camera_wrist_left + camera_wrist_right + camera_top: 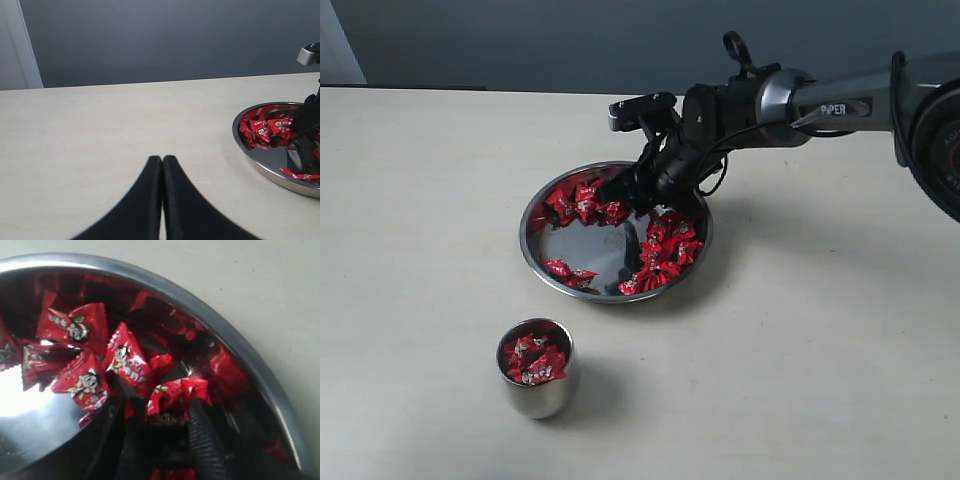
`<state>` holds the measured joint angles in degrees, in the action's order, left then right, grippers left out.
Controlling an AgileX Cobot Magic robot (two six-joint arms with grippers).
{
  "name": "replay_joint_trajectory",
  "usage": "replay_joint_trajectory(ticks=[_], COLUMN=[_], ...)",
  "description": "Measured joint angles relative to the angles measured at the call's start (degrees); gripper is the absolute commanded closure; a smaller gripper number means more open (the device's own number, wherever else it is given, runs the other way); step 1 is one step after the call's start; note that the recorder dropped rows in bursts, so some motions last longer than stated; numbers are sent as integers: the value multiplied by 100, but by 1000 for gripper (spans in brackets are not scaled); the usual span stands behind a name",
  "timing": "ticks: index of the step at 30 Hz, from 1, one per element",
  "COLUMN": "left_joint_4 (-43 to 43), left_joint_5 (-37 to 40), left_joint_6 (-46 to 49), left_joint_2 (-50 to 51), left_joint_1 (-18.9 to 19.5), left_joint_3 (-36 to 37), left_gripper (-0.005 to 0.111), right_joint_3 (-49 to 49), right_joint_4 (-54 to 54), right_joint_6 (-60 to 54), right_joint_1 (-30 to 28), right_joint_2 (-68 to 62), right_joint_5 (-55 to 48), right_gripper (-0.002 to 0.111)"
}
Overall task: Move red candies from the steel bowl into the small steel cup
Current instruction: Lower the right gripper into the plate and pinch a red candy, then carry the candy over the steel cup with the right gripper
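Right gripper (620, 190) reaches down into the steel bowl (603, 252), its fingers spread apart among the red candies (585, 200) heaped at the bowl's upper left in the exterior view. One candy (176, 392) lies between the tips, though the dark wrist view leaves it unclear whether either pad touches it. The small steel cup (535, 400) stands upright on the table (800, 380) near the bowl, holding more red candies. Off to the side, the left gripper (161, 167) hangs over the table, fingers pressed together.

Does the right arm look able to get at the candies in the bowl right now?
Likely yes. Its fingers are down inside the bowl, spread apart, with candies right at their tips and nothing covering them.
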<state>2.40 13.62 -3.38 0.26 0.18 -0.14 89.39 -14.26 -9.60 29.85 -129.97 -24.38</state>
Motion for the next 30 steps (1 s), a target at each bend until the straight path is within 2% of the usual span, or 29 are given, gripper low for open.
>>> replay_joint_trajectory(ticks=[4,11,22,30], left_joint_4=[0,0,0,0], left_joint_5=[0,0,0,0], left_joint_6=[0,0,0,0], left_joint_2=[0,0,0,0], left_joint_1=[0,0,0,0], left_joint_3=[0,0,0,0], left_gripper=[106,106,106,106], right_joint_3=[0,0,0,0], right_joint_4=[0,33,33,33], right_joint_6=[0,0,0,0], right_joint_1=[0,0,0,0], right_joint_2=[-44,-76,-50,433], right_joint_5=[37,83,71,-248], right_gripper=[72,108,109,109])
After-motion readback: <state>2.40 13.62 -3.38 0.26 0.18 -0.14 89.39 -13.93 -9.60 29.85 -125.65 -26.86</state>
